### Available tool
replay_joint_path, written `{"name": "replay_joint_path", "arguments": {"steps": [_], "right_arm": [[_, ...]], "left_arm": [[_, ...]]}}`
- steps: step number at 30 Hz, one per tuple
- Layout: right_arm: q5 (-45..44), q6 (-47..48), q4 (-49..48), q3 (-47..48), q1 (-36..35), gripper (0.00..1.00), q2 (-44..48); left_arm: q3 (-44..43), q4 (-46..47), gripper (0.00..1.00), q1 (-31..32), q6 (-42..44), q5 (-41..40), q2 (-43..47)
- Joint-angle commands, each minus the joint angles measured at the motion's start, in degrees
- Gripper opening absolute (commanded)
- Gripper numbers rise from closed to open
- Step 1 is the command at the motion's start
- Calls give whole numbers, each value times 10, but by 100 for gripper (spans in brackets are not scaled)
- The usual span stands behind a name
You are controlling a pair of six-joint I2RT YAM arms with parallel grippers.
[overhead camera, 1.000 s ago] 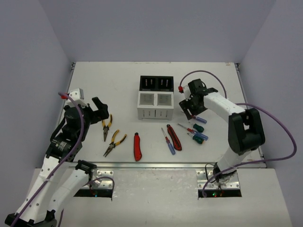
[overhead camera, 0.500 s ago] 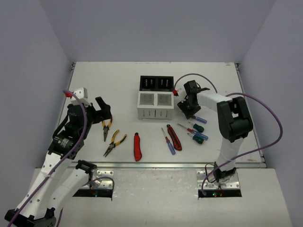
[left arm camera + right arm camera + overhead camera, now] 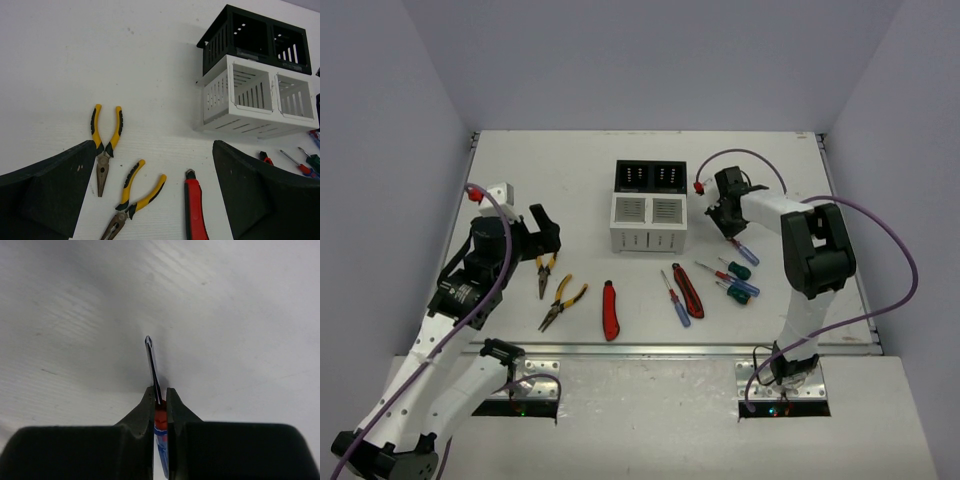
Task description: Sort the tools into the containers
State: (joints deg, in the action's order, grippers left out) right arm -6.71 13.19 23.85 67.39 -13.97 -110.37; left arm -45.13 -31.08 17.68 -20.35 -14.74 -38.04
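Observation:
My right gripper [image 3: 160, 399] is shut on a thin screwdriver [image 3: 153, 365], pinching its red collar above the blue handle, with the shaft sticking out ahead over the table. From above, this gripper [image 3: 729, 230] sits right of the white container [image 3: 648, 222], and the black container [image 3: 650, 176] stands behind that one. My left gripper [image 3: 155, 200] hangs open above two yellow-and-black pliers [image 3: 104, 145] [image 3: 131, 197] and a red utility knife [image 3: 196, 210], holding nothing. The top view places the left gripper [image 3: 542, 238] just above the pliers [image 3: 546, 270].
A second red-and-black utility knife [image 3: 687, 290] and a red-and-blue screwdriver [image 3: 674, 298] lie in front of the containers. More screwdrivers with green and blue handles [image 3: 735, 280] lie to the right. Both containers' compartments look empty in the left wrist view.

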Motion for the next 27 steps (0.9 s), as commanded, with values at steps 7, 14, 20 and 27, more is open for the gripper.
{"name": "replay_joint_path", "arguments": {"steps": [7, 14, 20, 27], "right_arm": [[-51, -158, -60, 48, 28, 0, 146], [222, -275, -290, 19, 17, 0, 278], [323, -336, -499, 44, -8, 0, 236], [348, -314, -568, 81, -34, 0, 117]], "left_arm": [[1, 28, 100, 8, 6, 4, 2], [-1, 27, 100, 8, 6, 4, -17], [0, 27, 100, 8, 5, 5, -21], [-3, 23, 100, 8, 6, 1, -30]]}}
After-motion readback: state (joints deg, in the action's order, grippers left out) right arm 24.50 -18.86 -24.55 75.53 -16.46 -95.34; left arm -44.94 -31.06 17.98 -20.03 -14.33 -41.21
